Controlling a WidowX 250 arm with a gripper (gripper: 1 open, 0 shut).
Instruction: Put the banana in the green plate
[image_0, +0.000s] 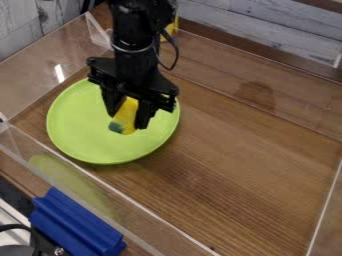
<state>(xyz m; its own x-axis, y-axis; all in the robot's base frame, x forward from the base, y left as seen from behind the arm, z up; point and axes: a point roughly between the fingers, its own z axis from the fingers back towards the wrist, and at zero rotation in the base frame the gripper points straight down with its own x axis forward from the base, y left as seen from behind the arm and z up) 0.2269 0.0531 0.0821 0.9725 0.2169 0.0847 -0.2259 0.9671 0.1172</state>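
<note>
Jaws of the gripper (128, 108) are clamped on the banana (123, 115), held upright below them, over the plate (80, 135). If released tilted, it could roll off the rim.

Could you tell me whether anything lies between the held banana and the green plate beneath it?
Nothing visible does. The gripper holds the banana directly over the green plate, whose surface below looks bare.

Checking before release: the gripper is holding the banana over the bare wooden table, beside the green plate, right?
Not quite. The gripper does hold the banana, but over the green plate, not the bare table beside it. The camera view shows this.
</note>
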